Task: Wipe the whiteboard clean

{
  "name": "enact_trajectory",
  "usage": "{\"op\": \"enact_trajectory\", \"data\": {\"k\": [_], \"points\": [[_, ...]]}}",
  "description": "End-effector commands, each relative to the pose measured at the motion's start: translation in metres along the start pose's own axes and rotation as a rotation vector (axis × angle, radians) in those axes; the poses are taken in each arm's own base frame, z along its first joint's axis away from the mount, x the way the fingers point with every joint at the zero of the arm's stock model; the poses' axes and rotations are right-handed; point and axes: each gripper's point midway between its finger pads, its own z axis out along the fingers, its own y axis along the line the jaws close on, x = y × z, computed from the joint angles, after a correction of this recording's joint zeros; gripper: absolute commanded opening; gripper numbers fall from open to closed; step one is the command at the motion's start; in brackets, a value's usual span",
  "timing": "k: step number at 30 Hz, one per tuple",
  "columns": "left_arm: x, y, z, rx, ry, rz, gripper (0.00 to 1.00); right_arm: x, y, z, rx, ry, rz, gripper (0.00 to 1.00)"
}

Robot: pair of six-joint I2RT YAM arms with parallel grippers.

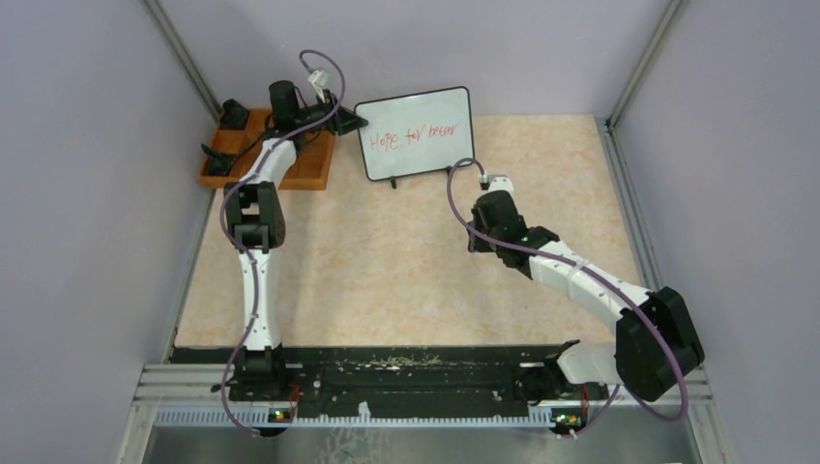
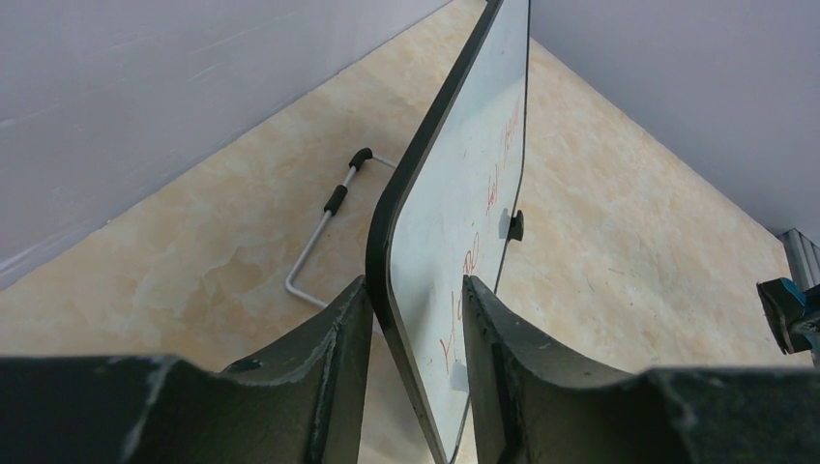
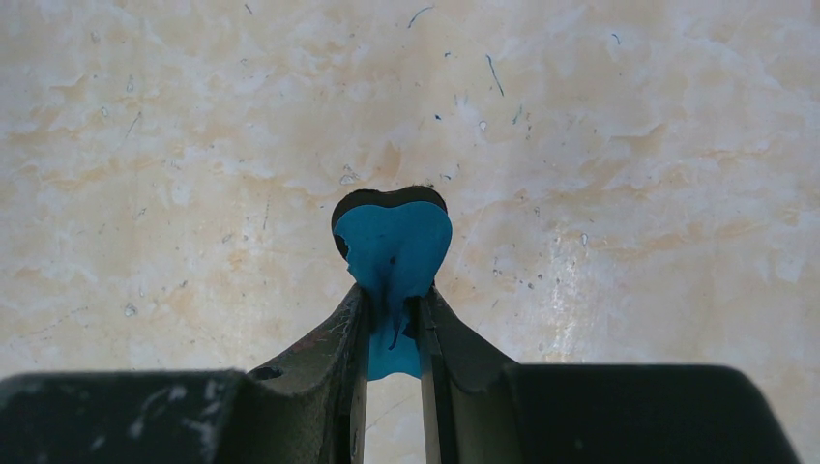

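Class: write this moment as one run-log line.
left gripper: straddling black-framed white whiteboard edge, grip unclear | right gripper: shut on small blue pad | red writing: unerased

You can read red handwriting [image 1: 414, 135] across the middle of the whiteboard [image 1: 425, 159]: "Hope for better", the last word unclear.

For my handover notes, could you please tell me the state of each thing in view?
whiteboard: upright, red writing unerased.
left gripper: jaws straddling the board's edge, grip unclear.
right gripper: shut on blue pad.
blue pad: clamped, off the board.
orange tray: holding black items.
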Motion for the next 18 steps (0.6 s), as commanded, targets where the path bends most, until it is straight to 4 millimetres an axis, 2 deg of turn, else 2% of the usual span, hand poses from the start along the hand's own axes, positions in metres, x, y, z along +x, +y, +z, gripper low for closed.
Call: {"op": "enact_trajectory", "data": {"k": [1, 14, 18], "points": [[-0.0158, -0.0085, 0.0043, 0.037, -0.024, 0.048, 0.44, -0.0271, 0.0116, -0.0061, -0.032, -0.088, 0.025, 0.00], [-0.0174, -0.0105, 0.0060, 0.047, -0.028, 0.042, 0.38, -0.0255, 0.0112, -0.0063, -0.033, -0.086, 0.027, 0.00], [-0.0177, -0.0103, 0.0065, 0.047, -0.029, 0.042, 0.33, -0.0253, 0.0114, -0.0068, -0.034, -0.088, 0.028, 0.00]]}}
